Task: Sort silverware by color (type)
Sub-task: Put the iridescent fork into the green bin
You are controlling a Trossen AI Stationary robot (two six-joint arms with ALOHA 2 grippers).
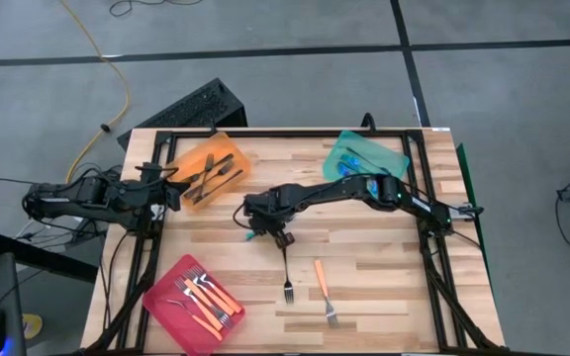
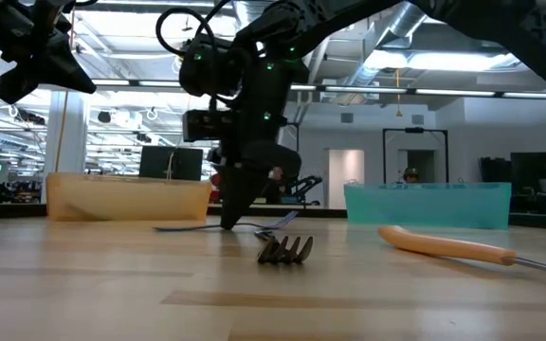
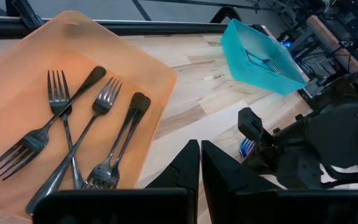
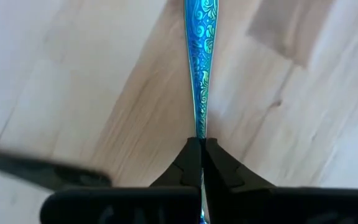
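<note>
A blue fork [image 4: 197, 62] with a patterned handle lies on the wooden table near its middle, and my right gripper [image 4: 199, 144] is shut on it, reaching in from the right side [image 1: 265, 234]. A dark fork [image 1: 287, 282] and an orange-handled fork [image 1: 323, 290] lie flat toward the near edge. My left gripper [image 3: 199, 158] is shut on nothing and hovers beside the orange tray [image 1: 240, 158], which holds several dark forks [image 3: 73, 124]. The teal tray [image 1: 389, 156] holds blue forks, and the pink tray [image 1: 161, 292] holds orange ones. My right gripper pinches the blue fork between its two fingers at the narrow part of the handle [image 4: 199, 127]. The fingers come from above, pointing down [image 2: 230, 213], one on each side of the fork. The handle's broad end [image 2: 173, 227] still rests on the table.
The three trays sit at the far left, far right and near left of the table. A black frame [image 1: 295, 133] runs along the far edge and both sides. Bare wood lies between the trays. A black box lies on the floor beyond the far edge.
</note>
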